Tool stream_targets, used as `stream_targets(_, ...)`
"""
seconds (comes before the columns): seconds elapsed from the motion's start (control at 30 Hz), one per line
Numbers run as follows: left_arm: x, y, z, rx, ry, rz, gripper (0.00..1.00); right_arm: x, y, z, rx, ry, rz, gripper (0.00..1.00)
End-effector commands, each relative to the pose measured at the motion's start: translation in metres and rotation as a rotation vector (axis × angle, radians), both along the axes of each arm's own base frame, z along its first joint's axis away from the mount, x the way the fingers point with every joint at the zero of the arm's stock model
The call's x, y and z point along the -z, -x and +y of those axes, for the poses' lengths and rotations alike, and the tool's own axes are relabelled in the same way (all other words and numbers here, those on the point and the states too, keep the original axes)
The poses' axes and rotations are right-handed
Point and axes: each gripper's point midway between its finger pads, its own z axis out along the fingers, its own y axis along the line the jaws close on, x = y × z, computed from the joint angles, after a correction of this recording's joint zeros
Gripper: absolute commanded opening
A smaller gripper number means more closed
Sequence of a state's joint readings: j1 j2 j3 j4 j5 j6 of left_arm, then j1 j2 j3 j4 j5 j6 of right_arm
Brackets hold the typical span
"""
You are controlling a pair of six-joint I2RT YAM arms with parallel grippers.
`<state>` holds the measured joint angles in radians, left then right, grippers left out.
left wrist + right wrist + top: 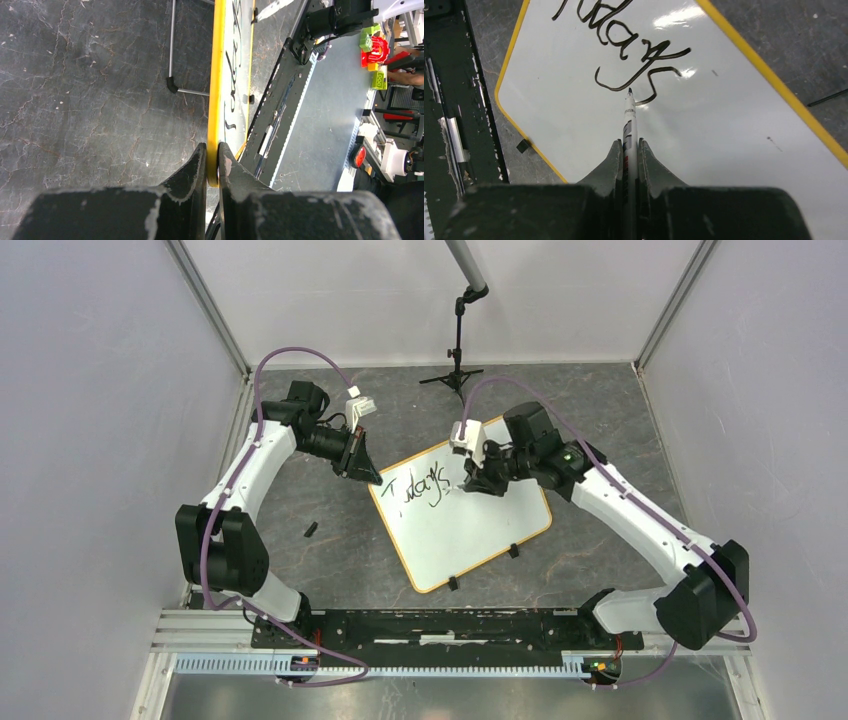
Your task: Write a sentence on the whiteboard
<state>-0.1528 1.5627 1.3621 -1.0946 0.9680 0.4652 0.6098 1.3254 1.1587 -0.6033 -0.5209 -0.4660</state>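
The whiteboard [470, 530], white with a yellow rim, lies tilted on the dark table. Black script reading roughly "Todays" [424, 485] runs along its upper part and shows in the right wrist view [624, 45]. My left gripper [366, 474] is shut on the board's left corner rim [215, 100]. My right gripper [470, 483] is shut on a white marker [629, 125], whose black tip is just off the board near the end of the last letter. The whiteboard also fills the right wrist view [704, 150].
A small black cap-like piece [311, 530] lies on the table left of the board. A black tripod stand [457, 375] stands at the back. Two black clip feet [483, 567] sit on the board's near edge. Grey walls enclose the table.
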Motion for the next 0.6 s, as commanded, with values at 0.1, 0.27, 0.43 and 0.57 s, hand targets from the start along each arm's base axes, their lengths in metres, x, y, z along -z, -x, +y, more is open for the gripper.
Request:
stream_targets(0.1,0.016,0.000,0.001,0.036,-0.077,-0.019,0.02,-0.046,-0.025,-0.008,0.038,-0.084,-0.078,0.00)
stream_targets(0.27,0.018,-0.002,0.005,0.013,-0.113,-0.016,0.02,-0.050,-0.036,-0.023,0.080,-0.095,-0.085,0.00)
stream_targets(0.43,0.019,-0.003,0.008,0.007,-0.133,-0.025,0.03,-0.054,-0.046,-0.036,0.115,-0.101,-0.098,0.00)
stream_targets(0.57,0.023,-0.002,0.008,0.010,-0.142,-0.018,0.03,-0.054,-0.052,-0.044,0.132,-0.101,-0.102,0.00)
